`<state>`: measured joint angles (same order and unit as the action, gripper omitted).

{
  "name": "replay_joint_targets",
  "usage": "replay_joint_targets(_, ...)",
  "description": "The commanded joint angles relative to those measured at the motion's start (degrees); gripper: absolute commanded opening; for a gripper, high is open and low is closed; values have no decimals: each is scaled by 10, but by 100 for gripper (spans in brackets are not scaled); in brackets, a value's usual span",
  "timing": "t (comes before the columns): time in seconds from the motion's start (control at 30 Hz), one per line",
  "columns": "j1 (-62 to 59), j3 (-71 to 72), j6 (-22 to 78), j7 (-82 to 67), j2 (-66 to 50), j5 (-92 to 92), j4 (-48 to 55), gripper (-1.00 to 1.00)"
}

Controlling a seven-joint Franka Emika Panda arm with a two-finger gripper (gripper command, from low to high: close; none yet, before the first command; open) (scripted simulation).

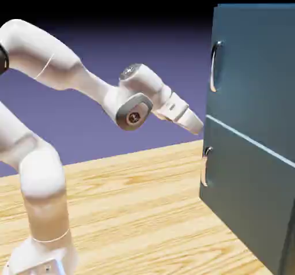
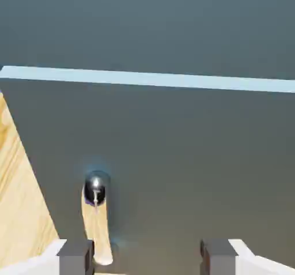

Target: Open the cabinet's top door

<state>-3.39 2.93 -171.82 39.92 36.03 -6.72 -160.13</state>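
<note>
The dark teal cabinet (image 1: 253, 135) fills the exterior view's right side. Its top door (image 1: 253, 66) carries a curved vertical silver handle (image 1: 214, 66) near its left edge. My gripper (image 1: 197, 127) hangs just left of the cabinet front, below that handle, level with the pale seam (image 1: 242, 135) between the two doors. It touches nothing. In the hand view the seam (image 2: 147, 79) crosses the picture, with the top door (image 2: 147, 26) above it; the top handle is out of that view. My gripper (image 2: 147, 259) is open, its fingertips (image 2: 75, 255) wide apart with teal panel and the lower door's handle behind.
The lower door (image 1: 248, 204) has a shorter silver handle (image 1: 204, 167), which shows in the hand view as a handle (image 2: 97, 210) close to the left fingertip. A wooden table (image 1: 132, 210) runs under the arm and the cabinet.
</note>
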Motion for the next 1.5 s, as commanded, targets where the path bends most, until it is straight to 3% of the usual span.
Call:
replay_joint_targets(0.0, -15, 11, 8, -9, 13, -25, 3, 0)
replay_joint_targets(1.47, -680, 488, 364, -424, 563, -1122, 145, 0)
